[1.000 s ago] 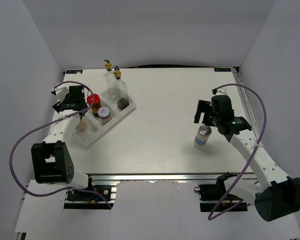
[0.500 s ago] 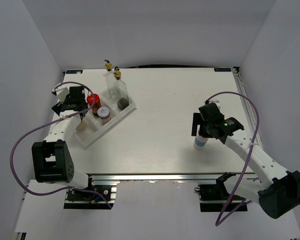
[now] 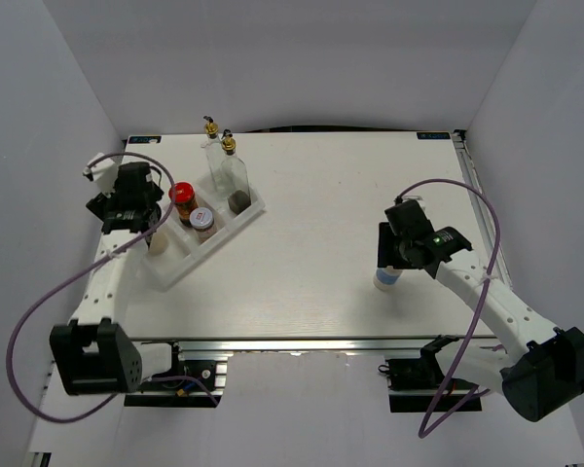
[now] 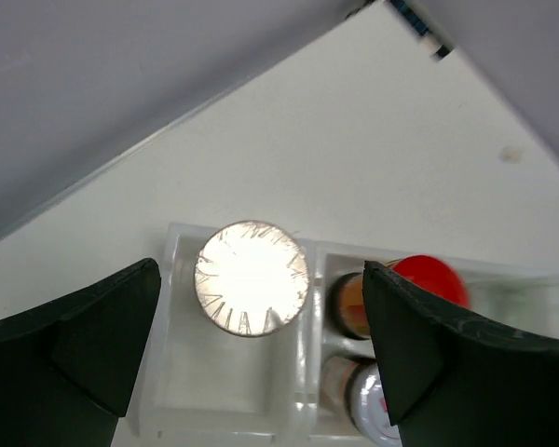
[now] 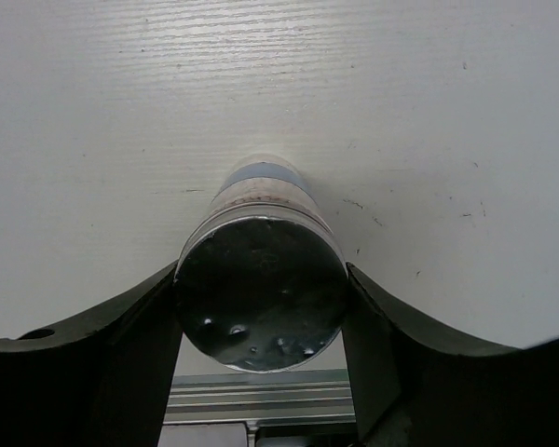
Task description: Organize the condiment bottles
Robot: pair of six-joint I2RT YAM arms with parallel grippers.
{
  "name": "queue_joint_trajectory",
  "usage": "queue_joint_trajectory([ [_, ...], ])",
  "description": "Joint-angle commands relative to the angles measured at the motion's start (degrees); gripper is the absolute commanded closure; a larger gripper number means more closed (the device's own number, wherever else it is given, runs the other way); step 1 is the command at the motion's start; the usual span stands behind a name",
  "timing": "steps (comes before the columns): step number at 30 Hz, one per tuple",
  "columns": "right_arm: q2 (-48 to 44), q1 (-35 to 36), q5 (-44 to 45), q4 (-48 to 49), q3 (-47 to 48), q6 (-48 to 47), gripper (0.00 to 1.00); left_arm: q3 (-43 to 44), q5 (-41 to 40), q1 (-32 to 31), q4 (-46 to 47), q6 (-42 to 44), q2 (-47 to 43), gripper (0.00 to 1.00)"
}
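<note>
Left gripper (image 4: 261, 289) hangs released, jaws wide above a silver-lidded shaker (image 4: 252, 277) in the rack (image 4: 214, 384) at ten o'clock; right gripper (image 5: 261, 300) seemingly clasps the lone shaker (image 5: 261, 279) at four o'clock.

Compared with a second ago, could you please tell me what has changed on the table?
The right gripper came down over the lone silver-lidded shaker and its jaws closed on it. The left gripper, jaws open, drew back from the white plastic compartment rack. The racked bottles stayed put.

The left arm (image 3: 105, 277) and right arm (image 3: 496, 306), at the bench's (image 3: 311, 282) near edge, are white with black joint blocks. A purple cable (image 3: 10, 350) loops along each. The left hand (image 4: 261, 340) and right hand (image 5: 261, 354) are black with broad fingers (image 4: 74, 345).
</note>
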Motion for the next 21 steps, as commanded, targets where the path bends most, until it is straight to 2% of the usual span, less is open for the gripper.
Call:
queue_joint_trajectory([
  [1,-1.1,0.2,-3.0,3.4,2.9,-3.7,0.79,1.9,1.2,0.2,2.4,0.8,-10.2,0.02],
  [3,-1.0,0.1,-4.2,4.1,3.6,-5.4,0.85,0.8,4.4,0.2,6.3,1.6,-16.0,0.02],
  [6,-0.6,0.2,-8.6,5.0,5.8,-8.9,0.91,-2.1,19.8,0.2,13.6,5.2,-21.4,0.02],
  [7,-0.6,0.2,-10.2,5.7,6.4,-9.9,0.92,-3.6,31.2,0.2,15.5,6.1,-22.2,0.02],
  [10,-0.1,0.2,-16.4,7.5,7.4,-14.3,0.98,-6.5,51.3,-0.8,25.8,6.0,-22.2,0.02],
  [11,0.1,0.2,-17.3,7.9,8.3,-15.7,1.0,-7.9,59.4,-4.0,30.1,6.1,-21.7,0.02],
  [12,0.4,0.2,-19.4,8.2,8.7,-16.6,1.0,-8.0,60.5,-6.1,30.0,7.1,-21.1,0.02],
  [13,0.5,0.2,-19.6,8.4,9.0,-17.5,1.0,-8.1,60.1,-8.7,29.1,11.7,-20.0,0.02],
  [14,0.6,0.2,-21.6,8.9,9.5,-17.8,1.0,-8.3,57.6,-14.6,26.8,14.3,-19.4,0.02],
  [15,0.8,0.2,-22.2,8.9,10.1,-17.9,1.0,-8.6,58.0,-17.3,26.1,17.0,-18.5,0.02],
  [17,1.5,0.3,-25.4,8.9,12.0,-19.0,1.0,-9.9,64.7,-24.8,26.7,24.4,-15.1,0.02],
  [21,2.5,2.0,-32.0,7.6,15.9,-21.9,1.0,-11.1,66.0,-33.0,29.5,29.9,-7.3,0.02],
])
